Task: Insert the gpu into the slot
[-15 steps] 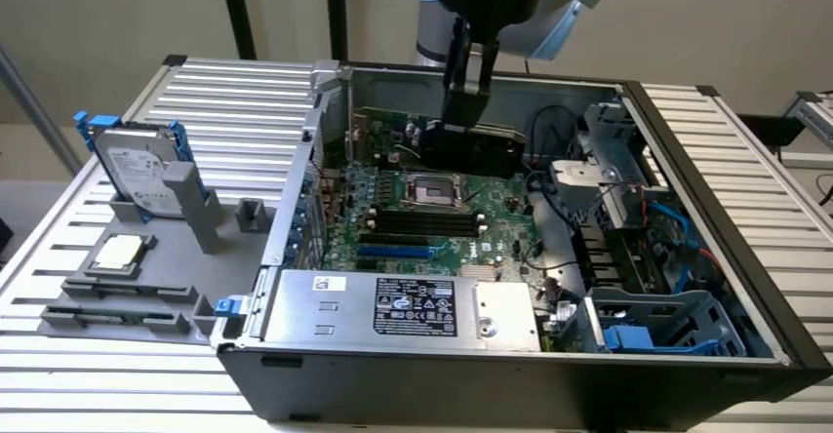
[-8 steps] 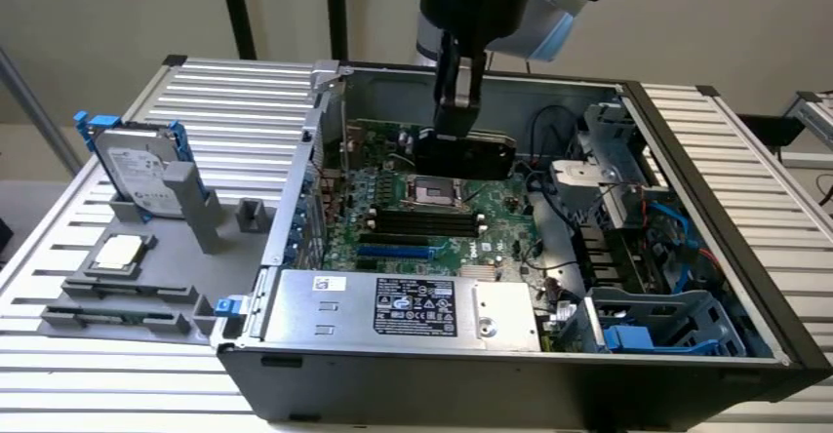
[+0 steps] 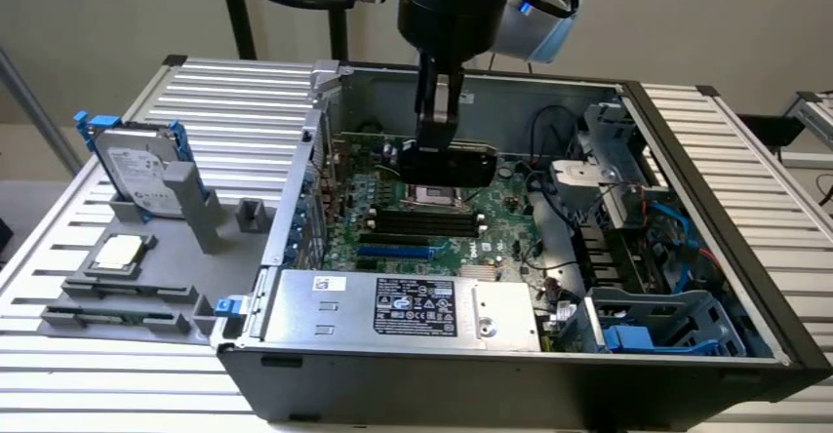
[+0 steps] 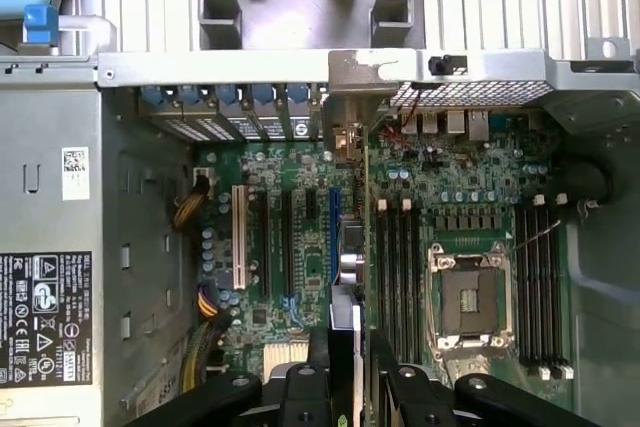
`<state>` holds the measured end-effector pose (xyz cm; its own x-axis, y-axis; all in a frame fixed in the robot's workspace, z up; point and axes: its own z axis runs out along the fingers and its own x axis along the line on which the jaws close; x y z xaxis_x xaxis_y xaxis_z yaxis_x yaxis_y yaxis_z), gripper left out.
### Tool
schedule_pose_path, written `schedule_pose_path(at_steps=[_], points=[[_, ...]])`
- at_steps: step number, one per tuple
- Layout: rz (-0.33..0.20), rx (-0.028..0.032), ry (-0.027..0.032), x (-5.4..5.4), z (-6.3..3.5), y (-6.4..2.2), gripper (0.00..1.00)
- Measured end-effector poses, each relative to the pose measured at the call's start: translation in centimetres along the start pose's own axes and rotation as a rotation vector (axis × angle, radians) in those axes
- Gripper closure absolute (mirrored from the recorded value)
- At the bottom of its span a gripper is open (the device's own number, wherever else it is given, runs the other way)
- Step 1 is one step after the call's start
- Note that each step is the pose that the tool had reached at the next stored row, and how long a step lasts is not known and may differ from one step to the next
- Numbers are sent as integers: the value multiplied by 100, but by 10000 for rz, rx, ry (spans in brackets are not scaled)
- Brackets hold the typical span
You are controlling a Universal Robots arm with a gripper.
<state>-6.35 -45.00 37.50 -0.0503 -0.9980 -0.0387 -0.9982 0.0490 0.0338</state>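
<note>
End effector (image 3: 436,138) clenched on gpu (image 3: 454,167). Card hangs directly beneath it, edge down, clear of slot (image 4: 335,222) lying lower still; not seated. Judged light, stiff, fragile: hold by upper edge, off contacts.

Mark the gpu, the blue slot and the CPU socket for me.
gpu (image 3: 456,167): exterior view, black heatsink face.
blue slot (image 4: 335,232): wrist view, middle of the strip.
CPU socket (image 4: 468,299): wrist view, centre of its contact field.

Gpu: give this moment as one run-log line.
gripper shut on gpu | gpu held above motherboard, not seated | slot empty
</note>
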Motion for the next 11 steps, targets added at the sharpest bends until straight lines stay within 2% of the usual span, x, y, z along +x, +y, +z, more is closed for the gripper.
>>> schedule_pose_path(at_steps=[11], points=[[-63,-3,1,8,200,-6,74]])
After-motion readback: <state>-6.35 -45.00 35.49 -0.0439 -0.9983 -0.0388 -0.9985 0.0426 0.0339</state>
